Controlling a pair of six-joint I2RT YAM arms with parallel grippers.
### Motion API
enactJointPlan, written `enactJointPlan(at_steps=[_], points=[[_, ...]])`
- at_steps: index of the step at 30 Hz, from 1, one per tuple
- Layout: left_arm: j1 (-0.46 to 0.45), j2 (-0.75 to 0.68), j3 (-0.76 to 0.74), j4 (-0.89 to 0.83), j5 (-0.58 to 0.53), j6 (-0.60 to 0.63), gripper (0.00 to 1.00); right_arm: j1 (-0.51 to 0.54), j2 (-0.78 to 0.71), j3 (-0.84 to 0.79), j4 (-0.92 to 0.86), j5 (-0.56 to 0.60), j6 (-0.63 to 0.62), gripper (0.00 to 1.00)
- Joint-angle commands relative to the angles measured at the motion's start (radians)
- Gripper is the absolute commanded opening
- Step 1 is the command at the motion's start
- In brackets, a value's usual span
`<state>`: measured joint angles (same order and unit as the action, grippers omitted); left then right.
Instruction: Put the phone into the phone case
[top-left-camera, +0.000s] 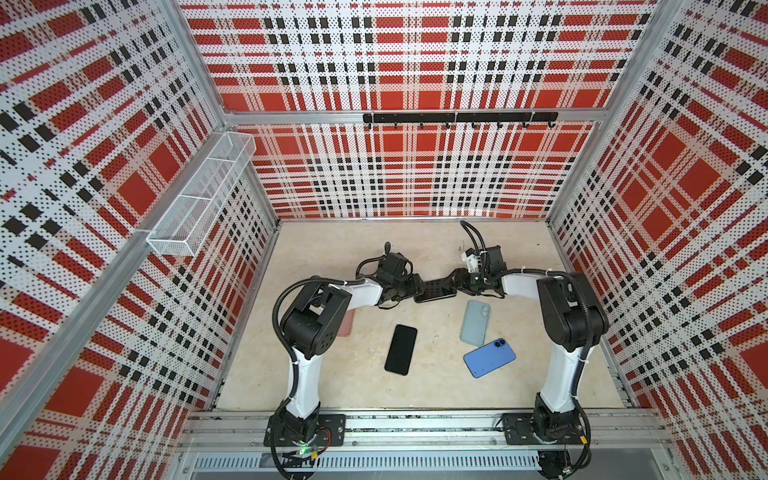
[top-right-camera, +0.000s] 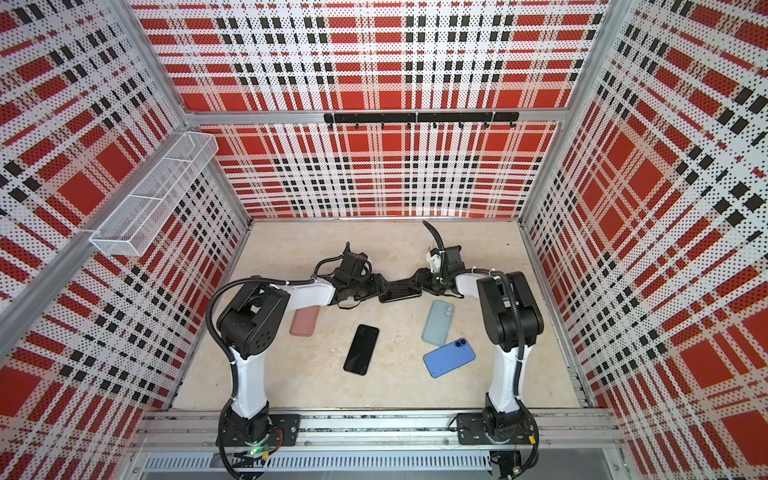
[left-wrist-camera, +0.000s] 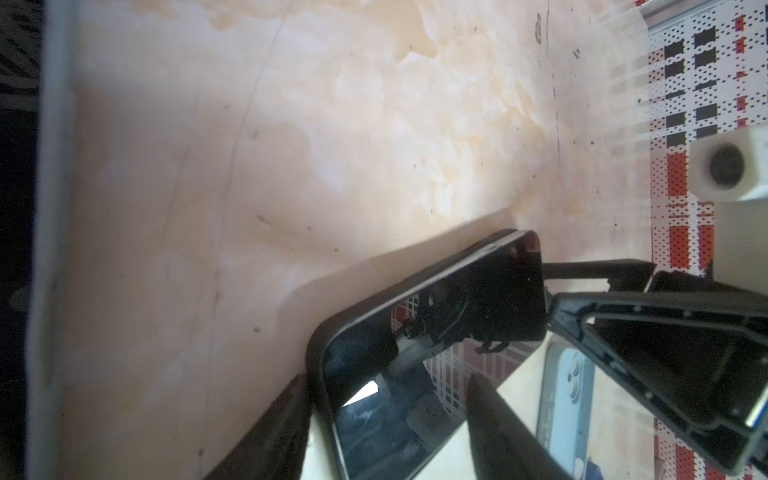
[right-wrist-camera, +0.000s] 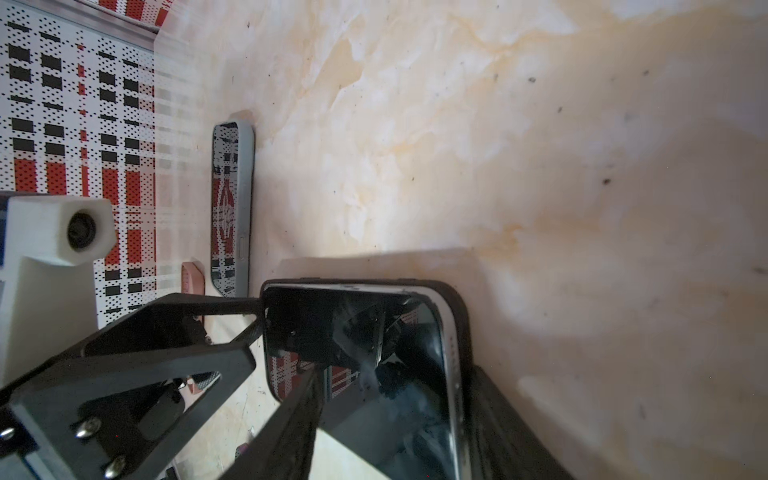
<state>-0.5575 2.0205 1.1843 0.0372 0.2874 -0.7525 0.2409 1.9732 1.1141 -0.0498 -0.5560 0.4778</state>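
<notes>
**Desk:** While both arms are reaching toward the back of the beige marbled table (top-left-camera: 332, 257), where is the black-screened, silver-edged phone (right-wrist-camera: 374, 324) lying?

**Photographer:** It is lying in the soft black phone case (right-wrist-camera: 460, 320) between the two grippers, with its silver edge showing above the rim.

**Desk:** Are they gripping it?

**Photographer:** The left gripper (left-wrist-camera: 386, 395) and right gripper (right-wrist-camera: 395, 386) are each straddling one end, fingers partway apart. Whether either is clamping is impossible to make out. Nearer the bases, a spare black phone (top-left-camera: 401, 350), a pale blue-grey case (top-left-camera: 475, 323), a bright blue phone (top-left-camera: 489, 357) and a pink case (top-right-camera: 304, 321) are lying on the table.
</notes>
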Motion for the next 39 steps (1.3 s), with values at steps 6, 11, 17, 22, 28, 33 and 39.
enactJointPlan(at_steps=[6, 11, 17, 22, 28, 33, 39], points=[[-0.015, -0.017, -0.056, -0.002, 0.100, -0.055, 0.61, 0.018, -0.035, -0.023, -0.095, 0.121, -0.091, 0.63], [-0.013, -0.026, -0.071, 0.020, 0.109, -0.079, 0.62, 0.019, -0.050, -0.027, -0.113, 0.146, -0.117, 0.65], [-0.016, -0.027, -0.113, 0.139, 0.140, -0.158, 0.61, 0.026, 0.000, -0.040, -0.080, 0.072, -0.089, 0.63], [-0.019, -0.048, -0.162, 0.270, 0.142, -0.217, 0.58, 0.031, 0.010, -0.072, -0.044, 0.037, -0.066, 0.60], [-0.026, -0.074, -0.181, 0.356, 0.142, -0.228, 0.47, 0.030, 0.016, -0.091, -0.015, 0.016, -0.040, 0.57], [-0.030, -0.091, -0.215, 0.462, 0.144, -0.254, 0.42, 0.030, 0.021, -0.092, 0.000, 0.005, -0.010, 0.56], [-0.027, -0.116, -0.265, 0.567, 0.140, -0.270, 0.40, 0.031, 0.030, -0.091, 0.005, 0.002, -0.004, 0.55]])
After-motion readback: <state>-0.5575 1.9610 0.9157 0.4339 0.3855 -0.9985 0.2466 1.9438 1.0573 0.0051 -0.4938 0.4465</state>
